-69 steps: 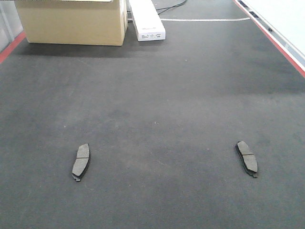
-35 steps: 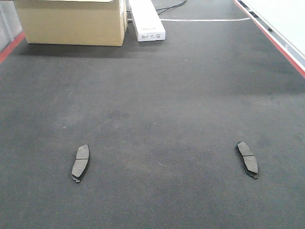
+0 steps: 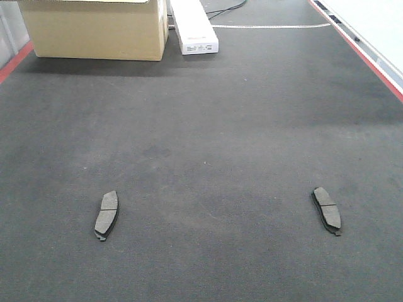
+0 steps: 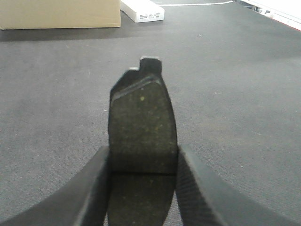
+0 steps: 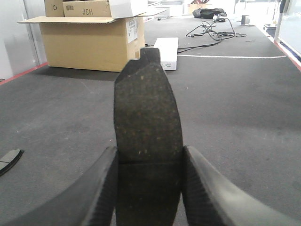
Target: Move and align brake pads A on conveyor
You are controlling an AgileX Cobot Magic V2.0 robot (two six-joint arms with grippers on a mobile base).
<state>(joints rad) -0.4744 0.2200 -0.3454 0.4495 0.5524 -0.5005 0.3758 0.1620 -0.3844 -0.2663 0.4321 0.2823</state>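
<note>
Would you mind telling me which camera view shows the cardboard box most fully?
The right wrist view: the cardboard box shows its front, open flaps and the smaller boxes on top. The front-facing view crops it at the frame's top edge, and the left wrist view catches only its lower front.

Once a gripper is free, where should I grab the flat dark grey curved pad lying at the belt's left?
Across the middle groove of the flat dark grey curved pad, from straight above, fingers closing on its two long edges: it lies flat on the charcoal belt, lengthwise away from the camera.
</note>
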